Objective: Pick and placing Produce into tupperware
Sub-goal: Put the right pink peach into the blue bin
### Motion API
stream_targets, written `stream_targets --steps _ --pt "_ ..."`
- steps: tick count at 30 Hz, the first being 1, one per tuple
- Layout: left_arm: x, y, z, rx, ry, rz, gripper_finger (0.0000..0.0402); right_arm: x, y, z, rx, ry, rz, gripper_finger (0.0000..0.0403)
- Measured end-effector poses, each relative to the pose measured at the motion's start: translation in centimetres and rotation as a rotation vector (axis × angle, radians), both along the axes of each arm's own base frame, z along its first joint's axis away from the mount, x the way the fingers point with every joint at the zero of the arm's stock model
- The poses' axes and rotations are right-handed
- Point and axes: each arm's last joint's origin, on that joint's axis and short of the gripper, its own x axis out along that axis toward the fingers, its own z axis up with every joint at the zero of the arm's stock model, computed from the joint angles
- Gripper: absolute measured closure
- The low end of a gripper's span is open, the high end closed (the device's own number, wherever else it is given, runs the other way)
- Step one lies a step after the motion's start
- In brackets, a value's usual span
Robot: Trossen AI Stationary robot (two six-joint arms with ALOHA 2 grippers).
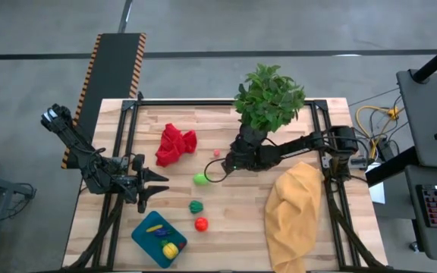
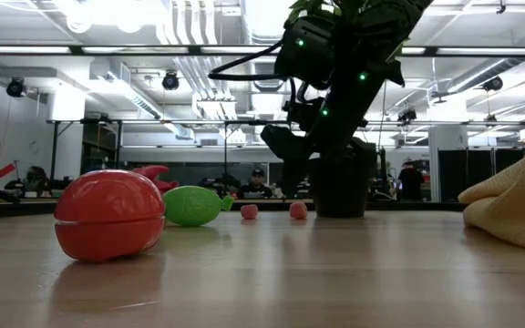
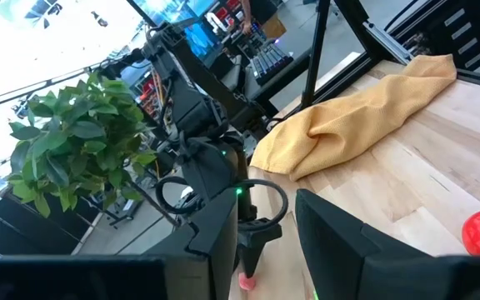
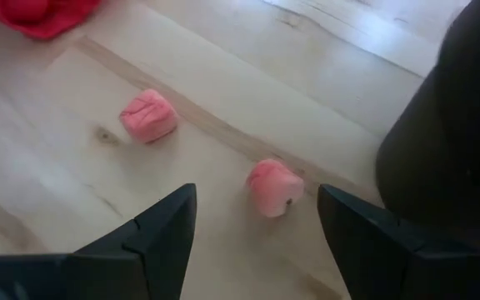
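My right gripper [image 4: 257, 210] stands open, slanting down over the table beside the plant pot. A small pink produce piece [image 4: 273, 187] lies on the wood just ahead of its fingertips, untouched. A second pink piece [image 4: 148, 115] lies farther off. A light green piece [image 1: 200, 179], a dark green one [image 1: 196, 205] and a red one [image 1: 201, 224] rest on the table. The teal tupperware [image 1: 146, 241] at the near left holds yellow and purple pieces. My left gripper [image 1: 155, 186] waits open at the left, above the table.
A leafy potted plant [image 1: 268, 98] stands close behind my right gripper, its dark pot [image 4: 457, 125] right beside one finger. A red cloth [image 1: 174, 144] lies at the far left of centre. A mustard-yellow cloth [image 1: 294, 216] covers the near right.
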Motion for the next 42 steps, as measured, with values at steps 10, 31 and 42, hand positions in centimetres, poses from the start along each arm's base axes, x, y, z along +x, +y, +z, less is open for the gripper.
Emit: stream_targets --steps 10,31,42 --pt "0.0 0.0 0.0 0.001 0.001 0.000 0.0292 0.4 2.9 -2.2 -0.102 -0.039 -0.069 0.0170" --pt "0.0 0.0 -0.1 0.009 0.009 0.000 0.0292 2.6 2.2 -3.8 -0.125 0.058 -0.125 0.0172" --pt "0.1 -0.1 -0.1 0.009 0.009 0.000 0.0292 2.4 1.1 -4.0 -0.135 0.074 -0.152 0.0172"
